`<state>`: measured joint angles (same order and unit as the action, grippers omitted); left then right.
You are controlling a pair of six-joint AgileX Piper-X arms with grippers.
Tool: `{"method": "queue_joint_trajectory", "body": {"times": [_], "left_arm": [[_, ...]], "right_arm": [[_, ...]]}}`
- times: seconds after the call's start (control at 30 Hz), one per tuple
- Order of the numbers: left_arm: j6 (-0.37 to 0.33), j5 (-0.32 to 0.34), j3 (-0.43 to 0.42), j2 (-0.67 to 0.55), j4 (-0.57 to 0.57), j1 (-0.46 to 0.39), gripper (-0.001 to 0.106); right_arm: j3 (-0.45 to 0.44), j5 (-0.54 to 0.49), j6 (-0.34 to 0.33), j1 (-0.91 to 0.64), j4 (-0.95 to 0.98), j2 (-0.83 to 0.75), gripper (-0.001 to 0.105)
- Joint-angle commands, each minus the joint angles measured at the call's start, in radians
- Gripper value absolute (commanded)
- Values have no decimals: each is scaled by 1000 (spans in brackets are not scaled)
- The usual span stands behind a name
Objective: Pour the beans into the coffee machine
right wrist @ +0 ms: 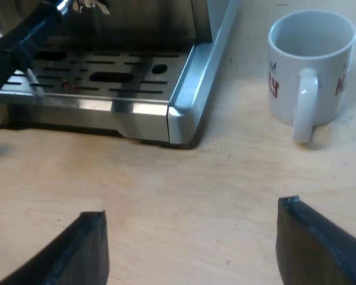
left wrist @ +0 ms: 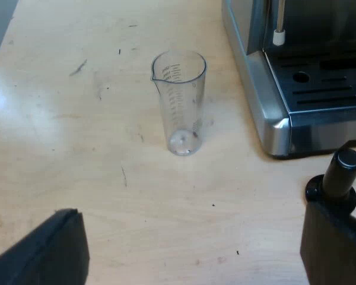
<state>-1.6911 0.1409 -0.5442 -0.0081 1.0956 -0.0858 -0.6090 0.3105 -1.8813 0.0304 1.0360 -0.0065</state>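
You're holding the left end effector [left wrist: 193, 237] open near the empty-looking measuring glass [left wrist: 179, 104], right end effector [right wrist: 193, 211] open too, prob. lining up to grab it.

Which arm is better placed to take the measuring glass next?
Left, I think: the measuring glass stands upright ahead of the open left gripper, while the right gripper faces the mug and the espresso machine.
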Motion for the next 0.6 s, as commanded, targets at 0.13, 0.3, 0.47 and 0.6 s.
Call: {"method": "queue_joint_trajectory", "body": {"times": [0.13, 0.3, 0.47, 0.6], "left_arm": [[-3, -10, -1, -45, -10, 1, 86], [-3, -10, -1, -45, -10, 1, 86], [-3, -10, -1, -45, -10, 1, 86], [-3, -10, -1, -45, -10, 1, 86]], "right_arm": [[39, -2, -6, -4, 0, -48, 62], [65, -2, -6, -4, 34, -48, 62], [64, -2, -6, -4, 38, -48, 62], [64, -2, -6, -4, 38, -48, 62]]}}
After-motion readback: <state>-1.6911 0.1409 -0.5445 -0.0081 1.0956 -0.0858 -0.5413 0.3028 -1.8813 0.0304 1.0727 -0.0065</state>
